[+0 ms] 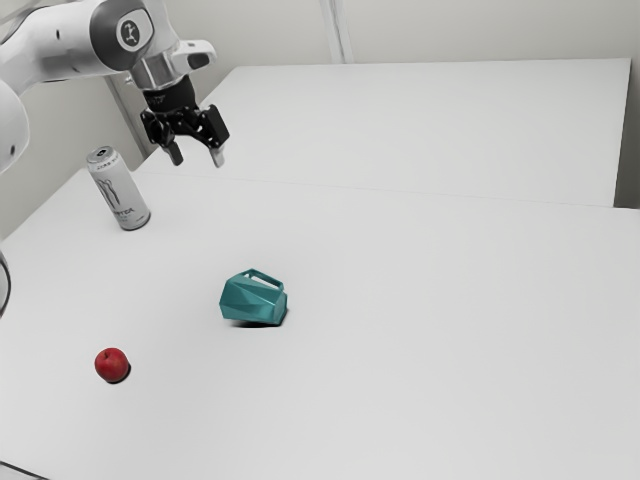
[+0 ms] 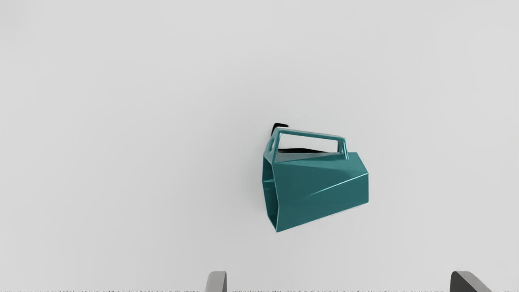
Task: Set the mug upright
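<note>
High over the table, toward the exterior view's upper left, my gripper (image 1: 197, 160) hangs with its fingers spread and nothing between them. A teal faceted mug (image 1: 252, 300) lies on its side on the table, below the gripper and off toward the exterior view's right. In the wrist view the mug (image 2: 320, 182) has its handle along one long side and its open mouth facing sideways. The gripper (image 2: 338, 282) stands wide there, with its fingertips well apart from the mug.
A silver can (image 1: 120, 190) stands on the white table (image 1: 430, 330) near its edge at the exterior view's left. Closer to the exterior camera rests a red apple (image 1: 112, 365). Pale walls (image 1: 480, 25) rise behind the table.
</note>
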`<state>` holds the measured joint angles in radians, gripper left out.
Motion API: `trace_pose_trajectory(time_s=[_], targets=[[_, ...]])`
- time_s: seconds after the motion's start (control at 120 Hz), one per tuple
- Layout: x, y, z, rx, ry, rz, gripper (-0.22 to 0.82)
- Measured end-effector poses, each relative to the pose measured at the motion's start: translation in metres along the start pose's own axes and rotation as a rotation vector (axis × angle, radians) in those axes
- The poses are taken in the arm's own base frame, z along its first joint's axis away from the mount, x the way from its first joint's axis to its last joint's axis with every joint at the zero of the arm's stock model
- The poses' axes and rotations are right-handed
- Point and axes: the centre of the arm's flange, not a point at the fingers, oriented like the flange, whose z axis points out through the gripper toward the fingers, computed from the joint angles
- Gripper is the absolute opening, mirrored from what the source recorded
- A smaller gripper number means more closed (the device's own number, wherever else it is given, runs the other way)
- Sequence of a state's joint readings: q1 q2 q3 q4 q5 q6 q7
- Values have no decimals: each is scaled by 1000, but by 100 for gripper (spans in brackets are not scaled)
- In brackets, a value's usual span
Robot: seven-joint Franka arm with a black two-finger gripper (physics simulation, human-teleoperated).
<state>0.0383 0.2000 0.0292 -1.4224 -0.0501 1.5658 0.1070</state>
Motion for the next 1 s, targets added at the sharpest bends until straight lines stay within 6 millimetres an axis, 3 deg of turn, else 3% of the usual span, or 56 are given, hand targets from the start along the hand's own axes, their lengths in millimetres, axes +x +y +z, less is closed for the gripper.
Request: trace_pose_trajectory(time_s=[0.292, 0.442, 0.667, 0.775, 0.908, 1.0], targets=[[-3, -2, 9, -5, -30, -10, 60], [-29, 6, 19, -58, -67, -12, 60], [-54, -9, 72, -289, -100, -50, 60], [-67, -31, 97, -375, -64, -73, 60], [-81, -61, 145, -481, -32, -124, 60], [-80, -83, 167, -542, 7, -152, 60]])
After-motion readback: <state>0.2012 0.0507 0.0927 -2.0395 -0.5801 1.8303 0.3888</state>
